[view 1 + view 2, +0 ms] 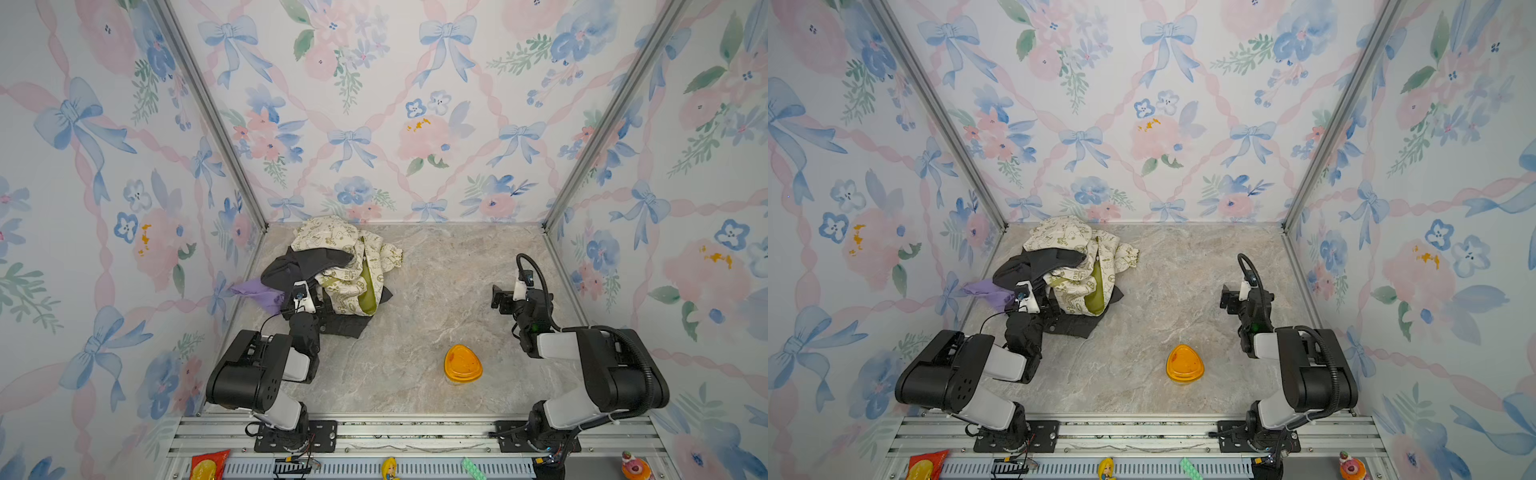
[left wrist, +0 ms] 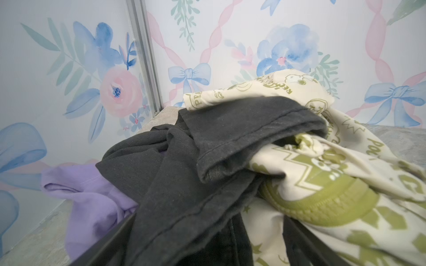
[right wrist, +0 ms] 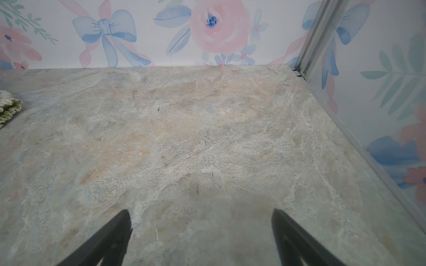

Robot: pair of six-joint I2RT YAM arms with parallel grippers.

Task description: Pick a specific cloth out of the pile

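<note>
Left pincer [image 2: 209, 221] spread at pile [image 2: 242, 129]; cloth [image 2: 92, 195] mostly buried.

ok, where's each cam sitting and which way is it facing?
Both top views: high above the front rail, facing down toward the rear wall; left arm, right arm, pile, orange lid.
Left wrist: on the left arm, at the pile, facing dark garment and lavender cloth; left fingers spread.
Right wrist: on the right arm, facing bare table and rear wall; right fingers spread.
Shared: lavender cloth shows in left wrist and both top views.
</note>
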